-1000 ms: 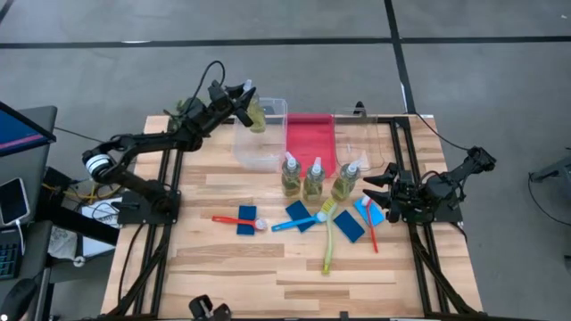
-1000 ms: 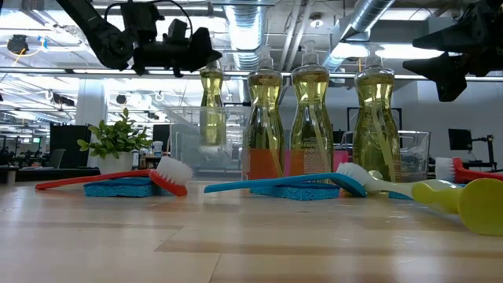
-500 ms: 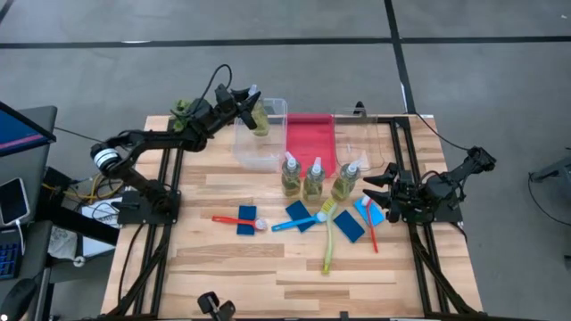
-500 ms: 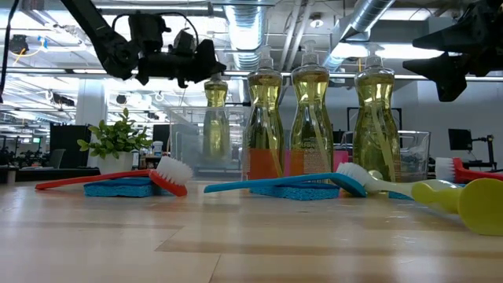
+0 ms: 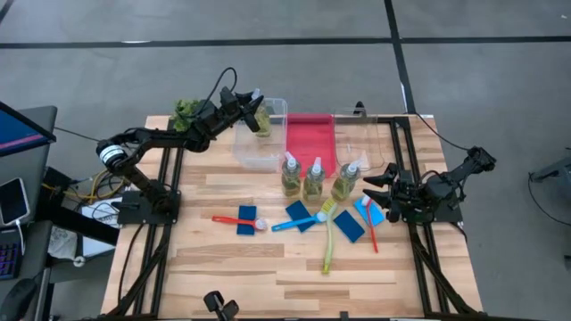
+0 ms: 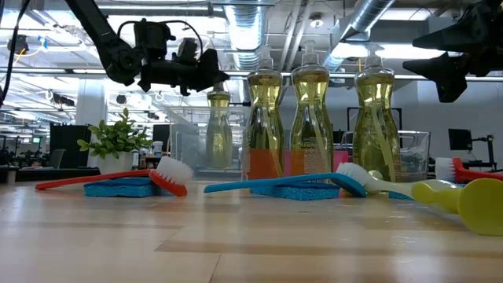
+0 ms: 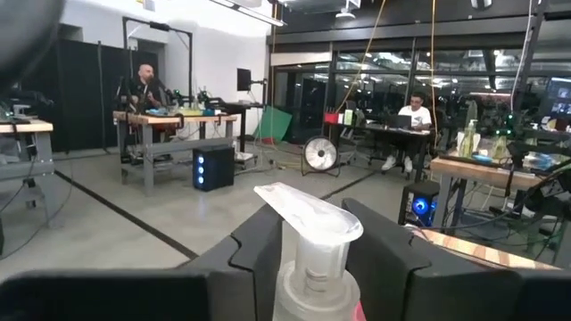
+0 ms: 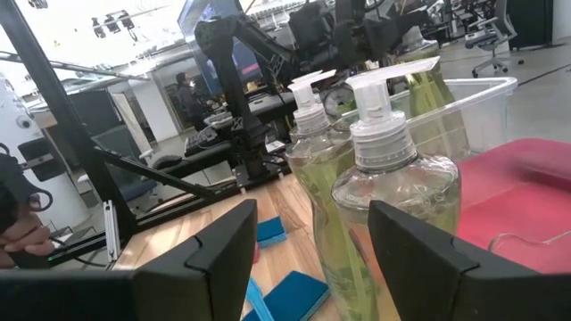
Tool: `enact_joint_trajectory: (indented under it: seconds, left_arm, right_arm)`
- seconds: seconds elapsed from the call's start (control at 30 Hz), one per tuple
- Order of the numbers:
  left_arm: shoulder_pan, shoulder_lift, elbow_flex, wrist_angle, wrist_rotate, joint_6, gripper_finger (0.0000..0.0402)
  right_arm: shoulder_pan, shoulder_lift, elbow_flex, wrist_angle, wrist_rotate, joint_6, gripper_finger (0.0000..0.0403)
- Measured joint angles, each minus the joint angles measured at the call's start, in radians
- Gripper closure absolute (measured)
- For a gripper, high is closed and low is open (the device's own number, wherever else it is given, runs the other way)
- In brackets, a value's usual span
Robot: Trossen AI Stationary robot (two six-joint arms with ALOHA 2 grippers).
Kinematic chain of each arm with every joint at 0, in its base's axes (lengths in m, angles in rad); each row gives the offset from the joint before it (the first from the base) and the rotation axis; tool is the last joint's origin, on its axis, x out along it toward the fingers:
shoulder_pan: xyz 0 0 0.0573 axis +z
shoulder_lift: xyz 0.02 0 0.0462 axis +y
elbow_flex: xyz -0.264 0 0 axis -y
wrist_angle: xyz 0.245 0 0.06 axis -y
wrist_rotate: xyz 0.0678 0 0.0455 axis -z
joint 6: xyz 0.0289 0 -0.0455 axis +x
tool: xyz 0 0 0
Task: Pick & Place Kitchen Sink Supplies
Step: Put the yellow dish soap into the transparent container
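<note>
The left gripper (image 5: 251, 106) has lowered its soap bottle (image 5: 260, 119) into the clear tub (image 5: 268, 153) — jaws seemingly easing off the neck — release looks near; right gripper (image 5: 378, 188) waits, spread.

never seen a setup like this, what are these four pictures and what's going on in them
Two dark robot arms work at a wooden table. One picture looks straight down, one looks level across the tabletop, and two come from cameras on the wrists. The left gripper holds a soap bottle by its neck over a clear tub. The right gripper waits open beside three more bottles. Blue sponges and long brushes lie in front. A red tray and a small plant sit at the back.
</note>
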Motion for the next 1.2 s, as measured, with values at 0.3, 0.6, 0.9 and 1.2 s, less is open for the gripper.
enact_joint_trajectory:
  seconds: [0.3,0.6,0.9,1.2]
  left_arm:
    - [0.0,0.0,0.0,-0.003,0.0,0.006,0.0289]
    - [0.0,0.0,0.0,-0.044,0.0,0.04,0.0268]
    - [0.005,0.0,0.0,-0.055,-0.005,0.058,0.0258]
    - [0.024,-0.024,0.0,-0.069,-0.005,0.058,0.0245]
  right_arm:
    - [0.0,0.0,0.0,0.0,0.0,0.0,0.0194]
    - [0.0,0.0,0.0,-0.005,0.0,0.0,0.0194]
    - [0.0,0.0,0.0,-0.005,0.0,0.0,0.0194]
    - [0.0,0.0,0.0,-0.007,0.0,0.029,0.0194]
